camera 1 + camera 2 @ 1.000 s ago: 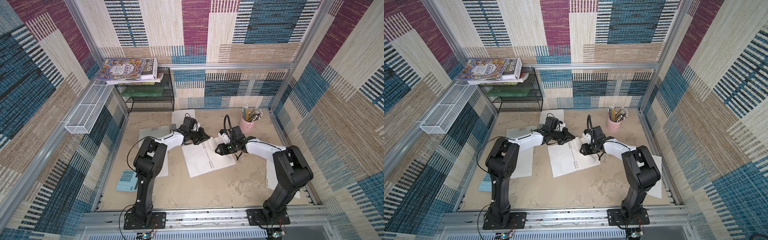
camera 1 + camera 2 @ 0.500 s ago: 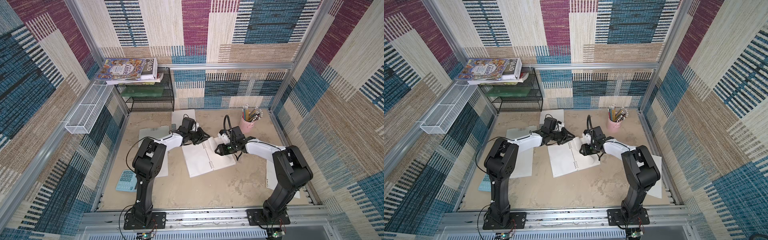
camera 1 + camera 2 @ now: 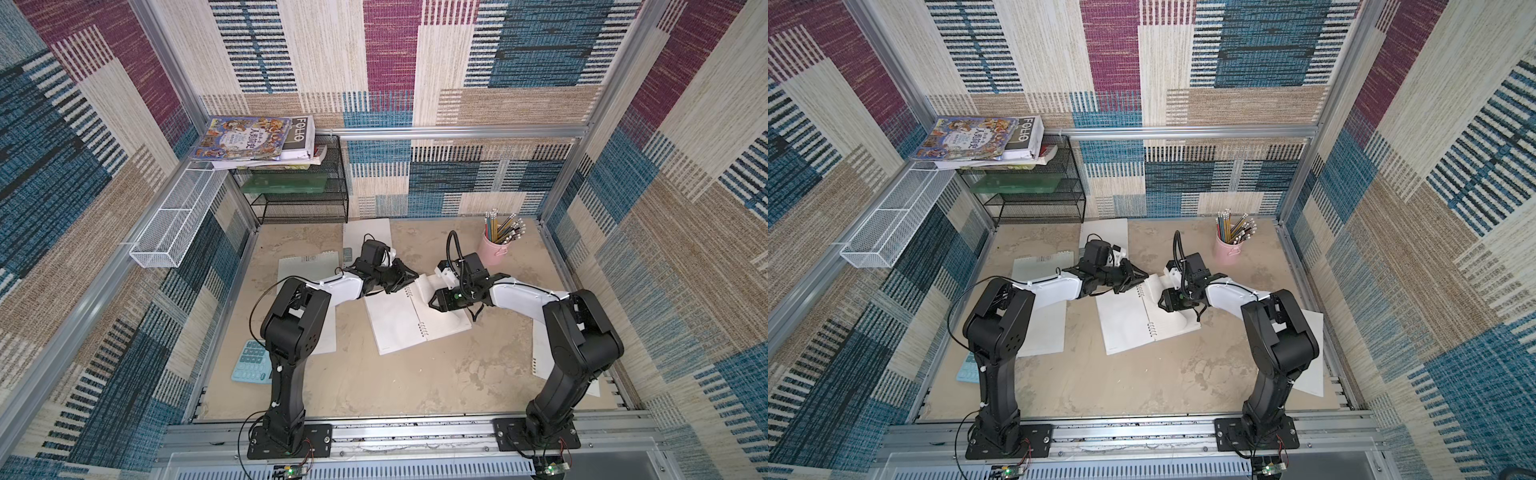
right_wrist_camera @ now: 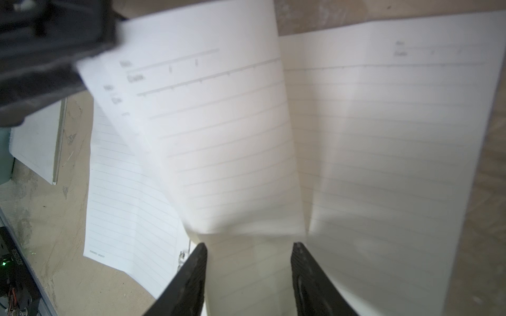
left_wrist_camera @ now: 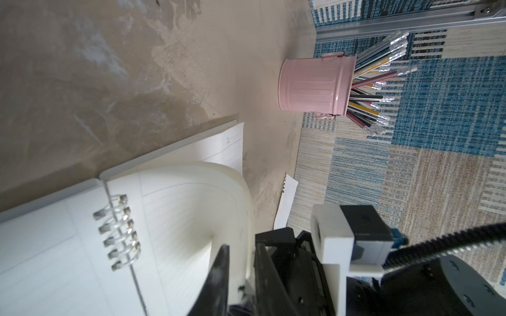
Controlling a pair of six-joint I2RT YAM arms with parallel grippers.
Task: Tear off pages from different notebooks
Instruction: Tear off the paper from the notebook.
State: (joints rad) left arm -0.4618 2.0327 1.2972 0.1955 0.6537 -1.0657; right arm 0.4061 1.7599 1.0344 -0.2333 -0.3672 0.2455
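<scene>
Hardly anything has shifted since a second ago: both arms stay bent over the open notebook in the middle of the counter. Well to its left lies a light-blue calculator, and a closed notebook lies left of it toward the back wall. At its far edge the left gripper sits with its jaws nearly together around the corner of a lifted page. Whether they pinch the paper I cannot tell. That page arches up off the notebook's right half. The right gripper reaches in from the right, its fingers spread and released, straddling the foot of the arch. Behind and right of the notebook stands a pink pencil cup. Farther right a torn page lies flat, partly under the right arm.
</scene>
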